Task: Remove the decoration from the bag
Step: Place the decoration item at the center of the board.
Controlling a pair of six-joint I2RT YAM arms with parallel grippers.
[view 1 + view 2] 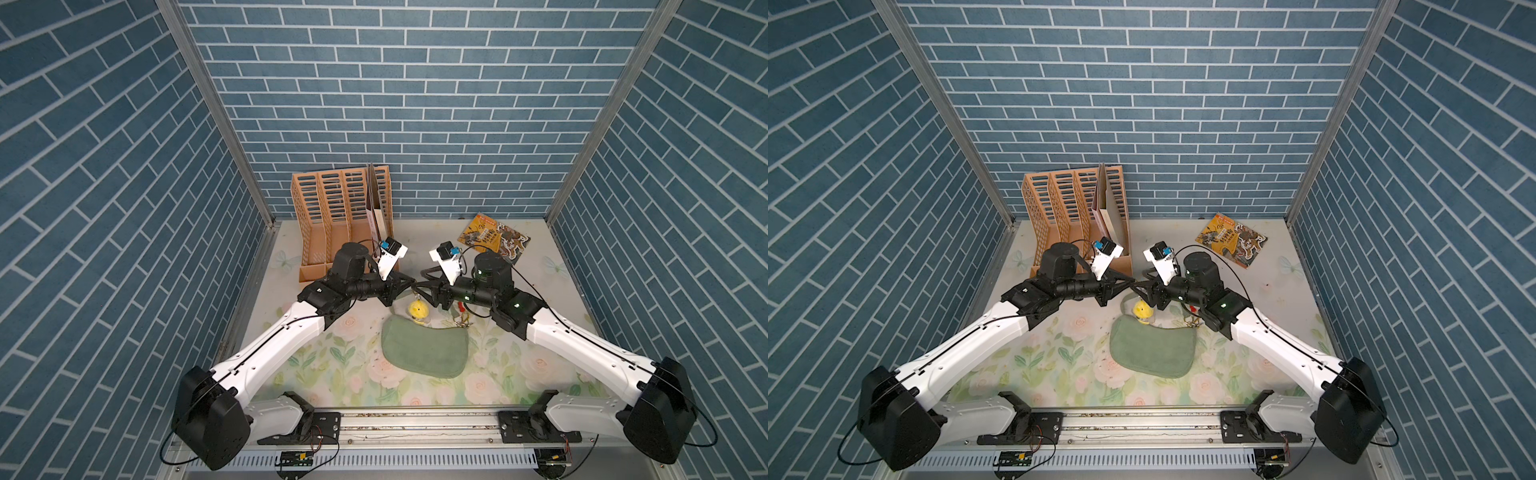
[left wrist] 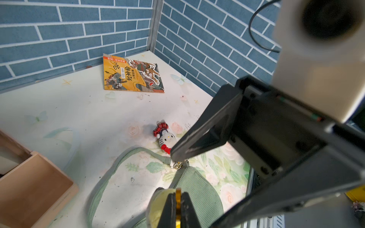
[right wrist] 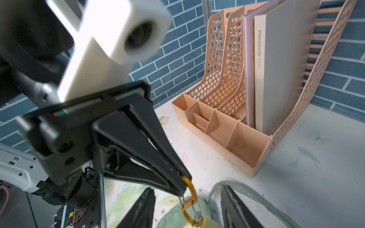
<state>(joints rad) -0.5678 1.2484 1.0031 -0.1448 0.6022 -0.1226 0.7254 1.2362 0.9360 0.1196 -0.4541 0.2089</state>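
The sage-green bag [image 1: 424, 353] lies flat near the middle of the flowered counter [image 1: 552, 282]. Its curved edge faces the front rail [image 1: 415, 424], with a band of bare counter between them. Just beyond the left end of the bag's straight top edge is the yellow plush decoration [image 1: 417, 311], directly below the two pincers, which meet tip to tip.

The left pincer [image 2: 175, 205] is pressed together on the gold snap hook [image 3: 189, 186] that carries the plush. The right pincer [image 3: 186, 188] stands spread, one finger on either side of that hook, gripping nothing.

Left of the bag the counter is open as far as the left arm. Behind the bag and to its left, the orange file rack [image 1: 332, 216] stands against the back wall, close behind the left wrist. Behind the bag and to its right, a picture book [image 1: 494, 239] lies flat near the back corner, well apart from the bag.

Both top views show only a red speck by the bag's right end. The left wrist view shows it to be a small cat charm [image 2: 165, 137] with a tartan clothes, lying just past the bag's gold clasp [image 2: 177, 164]. That view also shows the strap [image 2: 102, 183] looped loosely on the counter.

The right wrist view shows the silver link under the hook and the two files upright in the rack's end compartment. The wrist views show that the hook is off the strap.
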